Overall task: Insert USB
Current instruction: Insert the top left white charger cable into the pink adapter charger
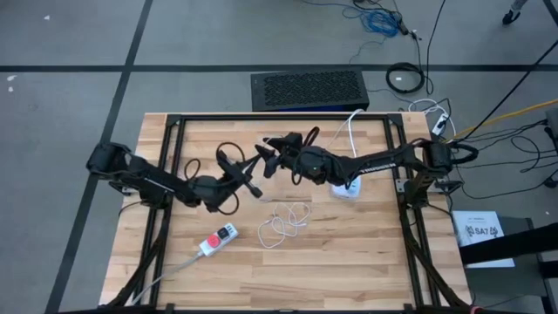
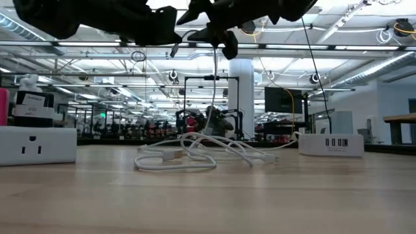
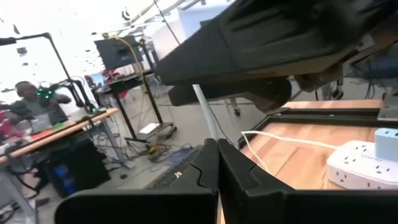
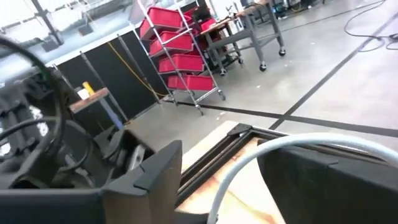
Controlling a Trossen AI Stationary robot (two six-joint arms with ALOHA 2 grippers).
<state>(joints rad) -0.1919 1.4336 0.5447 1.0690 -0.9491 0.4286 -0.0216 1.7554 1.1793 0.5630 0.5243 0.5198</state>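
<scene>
A white USB cable lies in a loose coil (image 1: 283, 222) on the wooden table, and one strand (image 2: 214, 91) rises from it to the two grippers. They meet above the table's middle. My left gripper (image 1: 255, 166) is shut on the cable. My right gripper (image 1: 272, 155) faces it with its fingers wide apart. In the right wrist view the cable (image 4: 249, 163) arcs through that gap, and I cannot tell whether it touches a finger. A white USB charging hub (image 1: 347, 188) rests flat on the table, right of centre. My left gripper pinches the white cable between its two shut fingers. The cable comes out at the fingertips (image 3: 210, 127) and runs on toward my right gripper. The held stretch is clear of the table. The rest hangs down to the coil (image 2: 188, 156) on the wood.
A white power strip with a red plug-in block lies near the front left, its cord running off the table's near edge. The hub's own white cord (image 1: 353, 131) loops toward the far edge. A black frame (image 1: 174, 131) borders the table.
</scene>
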